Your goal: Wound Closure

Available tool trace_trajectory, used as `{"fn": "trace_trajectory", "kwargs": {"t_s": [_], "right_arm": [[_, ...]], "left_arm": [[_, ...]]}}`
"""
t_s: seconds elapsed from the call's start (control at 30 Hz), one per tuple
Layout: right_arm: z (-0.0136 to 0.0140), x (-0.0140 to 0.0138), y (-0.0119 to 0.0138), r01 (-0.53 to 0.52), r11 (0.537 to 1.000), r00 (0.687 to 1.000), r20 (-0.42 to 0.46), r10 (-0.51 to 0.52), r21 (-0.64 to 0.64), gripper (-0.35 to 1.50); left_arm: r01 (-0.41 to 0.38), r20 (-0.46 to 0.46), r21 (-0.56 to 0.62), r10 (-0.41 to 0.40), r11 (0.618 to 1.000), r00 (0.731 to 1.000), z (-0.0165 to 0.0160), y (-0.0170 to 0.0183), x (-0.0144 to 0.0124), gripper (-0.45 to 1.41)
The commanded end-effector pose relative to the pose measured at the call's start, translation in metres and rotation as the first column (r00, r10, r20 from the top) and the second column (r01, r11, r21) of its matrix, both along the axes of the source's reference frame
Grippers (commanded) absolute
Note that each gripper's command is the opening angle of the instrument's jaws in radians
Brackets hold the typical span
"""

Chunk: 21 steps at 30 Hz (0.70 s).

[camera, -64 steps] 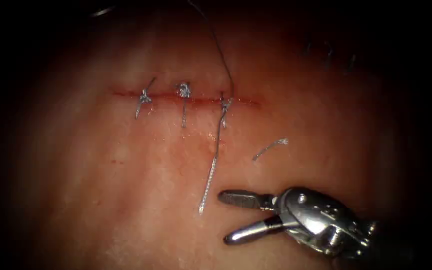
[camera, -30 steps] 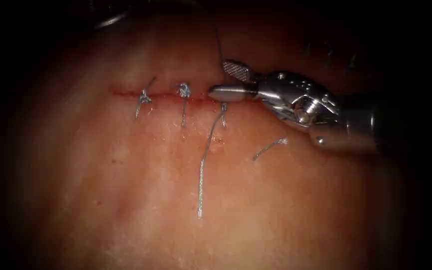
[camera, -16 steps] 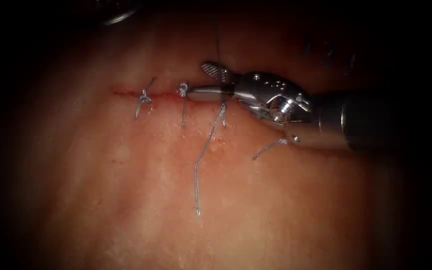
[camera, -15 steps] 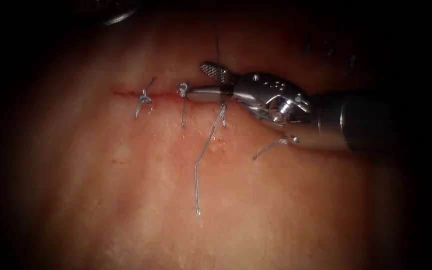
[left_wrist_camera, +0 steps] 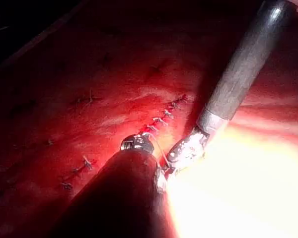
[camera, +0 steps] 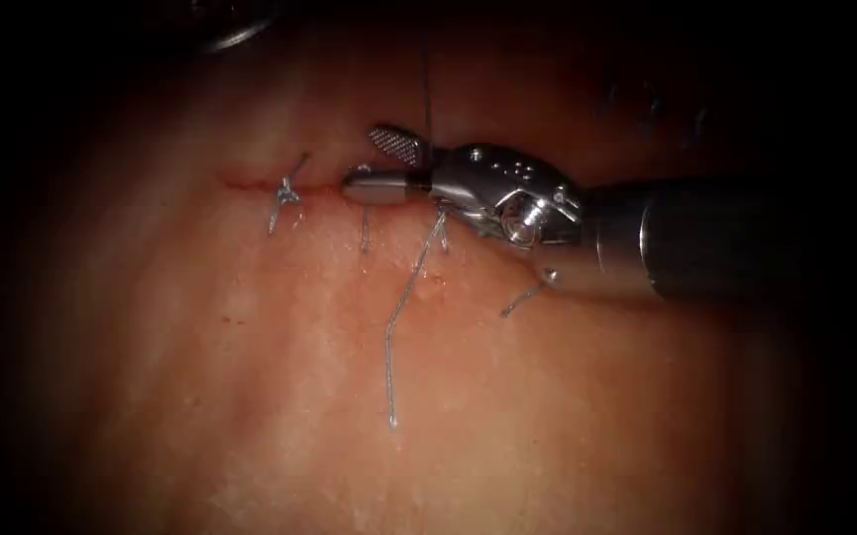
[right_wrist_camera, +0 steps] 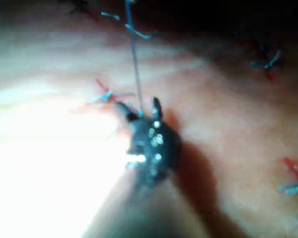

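Reddish tissue (camera: 250, 376) bears a stitched cut (camera: 250, 184). Right tool (camera: 388, 166), jaws apart, straddles taut thread (camera: 427, 89), empty. Left wrist view adds the left tool (left_wrist_camera: 136, 144), jaws unclear. Needle's whereabouts unclear.

The right arm's tool (camera: 388, 166) lies over the cut (camera: 250, 184) in the tissue (camera: 250, 376), its jaws parted around a dark thread (camera: 427, 79) that rises from between them. It seems to grip nothing. A knotted stitch (camera: 284, 191) sits just beyond its tip. Below the tool trails a long pale thread tail (camera: 393, 327).
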<state>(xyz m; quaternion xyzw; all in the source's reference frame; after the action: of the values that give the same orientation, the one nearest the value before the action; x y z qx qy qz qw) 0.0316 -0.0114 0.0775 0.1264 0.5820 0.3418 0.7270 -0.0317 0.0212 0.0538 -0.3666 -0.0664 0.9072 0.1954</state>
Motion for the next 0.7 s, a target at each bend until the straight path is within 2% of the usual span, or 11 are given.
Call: {"fn": "trace_trajectory", "kwargs": {"t_s": [0.03,0.1,0.13,0.17,0.2,0.27,0.5,0.53,0.57,0.6,0.7], "right_arm": [[0.0004,0.0007,0.0002,0.002,1.0,1.0,-0.004,-0.002,-0.003,1.4],[0.0003,0.0005,-0.0001,0.035,0.999,0.999,-0.03,-0.035,0.0,0.99],[0.0002,0.0004,-0.0001,0.057,0.998,0.997,-0.046,-0.057,-0.001,0.25],[0.0002,0.0003,-0.0002,0.065,0.998,0.997,-0.052,-0.065,-0.001,-0.25],[0.0001,0.0002,-0.0001,0.084,0.995,0.995,-0.046,-0.087,-0.054,-0.35],[-0.0002,0.0,0.0003,0.082,0.992,0.996,-0.037,-0.086,-0.1,-0.35],[-0.0008,0.0001,0.0007,0.065,0.992,0.996,-0.046,-0.07,-0.113,-0.35],[-0.0006,0.0003,0.0005,0.062,0.993,0.996,-0.052,-0.067,-0.098,0.04],[-0.0006,0.0005,0.0004,0.059,0.995,0.997,-0.053,-0.063,-0.082,0.54],[-0.0004,0.0007,0.0001,0.044,0.995,0.998,-0.039,-0.047,-0.086,1.48],[-0.0008,-0.0008,-0.0006,0.067,0.994,0.996,-0.056,-0.072,-0.086,1.48]], "left_arm": [[0.001,0.003,-0.004,-0.001,1.0,1.0,0.0004,0.0007,-0.0005,-0.45],[0.001,0.003,-0.004,-0.001,1.0,1.0,0.0004,0.0007,-0.0005,-0.45],[0.001,0.003,-0.004,-0.001,1.0,1.0,0.0004,0.0007,-0.0005,-0.45],[0.001,0.003,-0.004,-0.001,1.0,1.0,0.0004,0.0007,-0.0005,-0.45],[0.001,0.003,-0.004,-0.001,1.0,1.0,0.0004,0.0007,-0.0005,-0.45],[0.0,0.003,-0.004,0.0,1.0,1.0,0.0003,0.0006,-0.0004,-0.45],[-0.001,0.004,-0.004,0.001,1.0,1.0,0.0003,0.0006,-0.0003,-0.45],[-0.002,0.004,-0.004,0.002,1.0,1.0,0.0003,0.0006,-0.0002,-0.45],[0.0,0.007,-0.004,0.001,1.0,1.0,0.0002,0.0007,-0.0001,-0.45],[0.0,0.013,-0.005,0.0,1.0,1.0,0.0001,0.0009,0.0003,-0.45],[0.004,0.023,-0.008,-0.004,1.0,1.0,-0.0001,0.0013,0.0011,-0.45]]}}
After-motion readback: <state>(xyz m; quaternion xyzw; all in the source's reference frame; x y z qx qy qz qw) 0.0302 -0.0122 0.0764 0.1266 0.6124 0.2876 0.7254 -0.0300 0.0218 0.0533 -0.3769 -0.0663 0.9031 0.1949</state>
